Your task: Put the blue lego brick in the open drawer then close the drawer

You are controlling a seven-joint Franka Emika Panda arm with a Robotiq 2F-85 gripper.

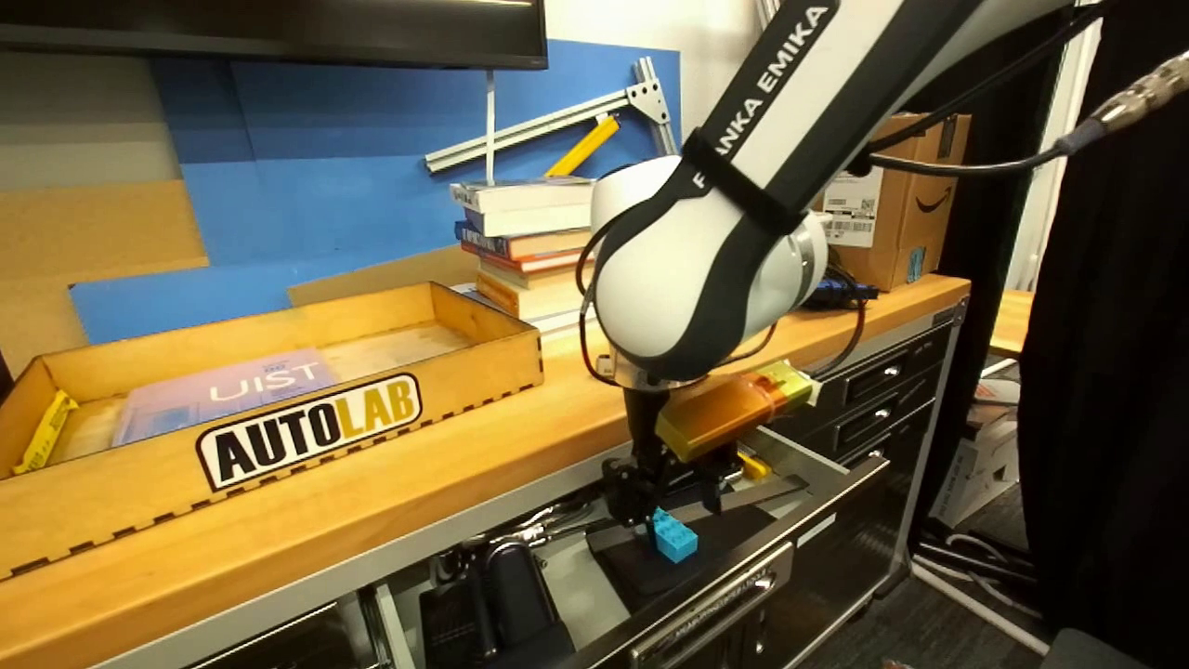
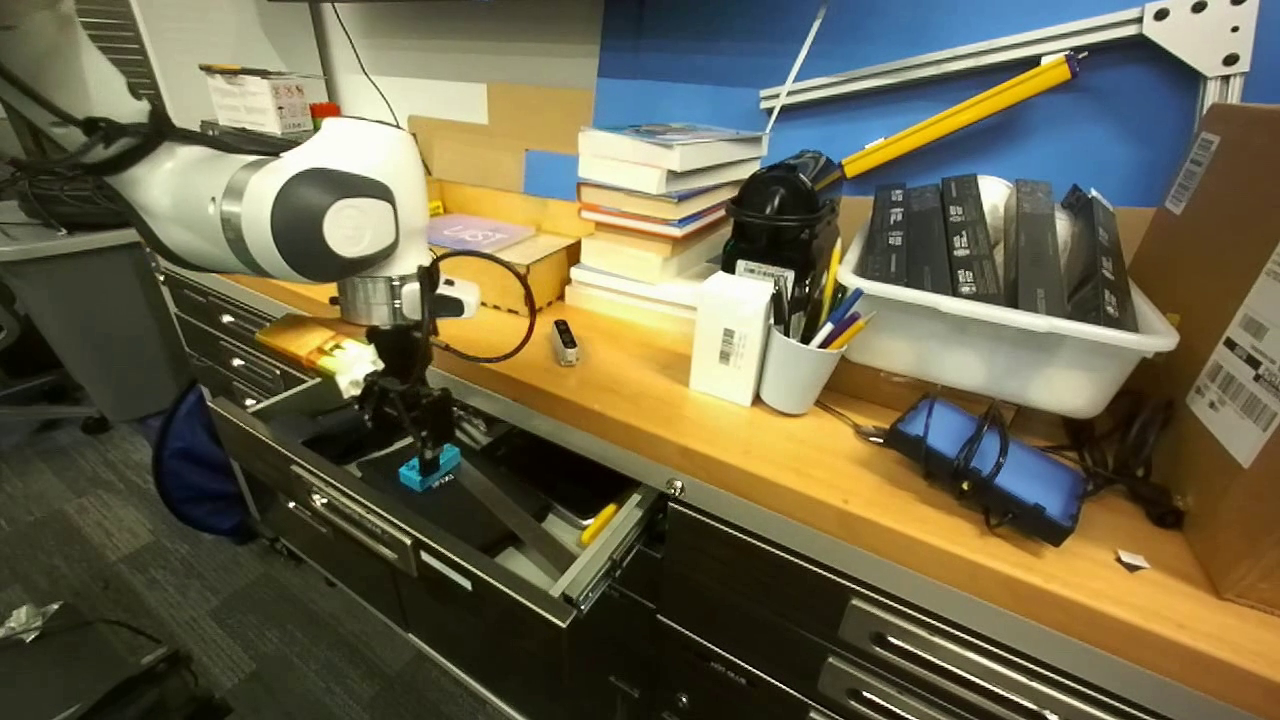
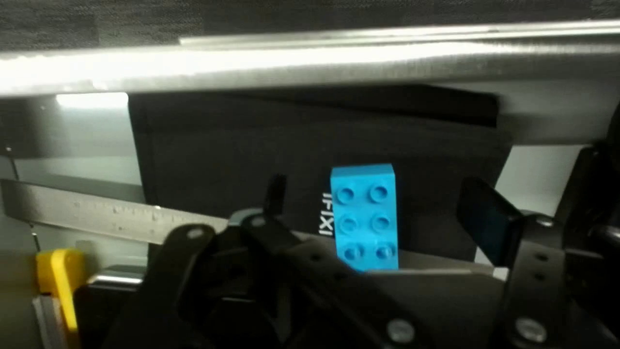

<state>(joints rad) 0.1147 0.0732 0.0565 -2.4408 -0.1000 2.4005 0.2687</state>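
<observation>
The blue lego brick lies in the open drawer, on a flat black case; it also shows in an exterior view. In the wrist view the brick lies studs up beside white lettering on the case. My gripper is open, its fingers on either side of the brick with gaps; the lower left of the brick is partly hidden by a finger linkage. In both exterior views the gripper is low inside the drawer at the brick. The drawer's metal front edge runs across the top of the wrist view.
A metal ruler and a yellow-handled tool lie in the drawer near the brick. On the wooden bench above stand a stack of books, a wooden AUTOLAB tray, a white box and a pen cup.
</observation>
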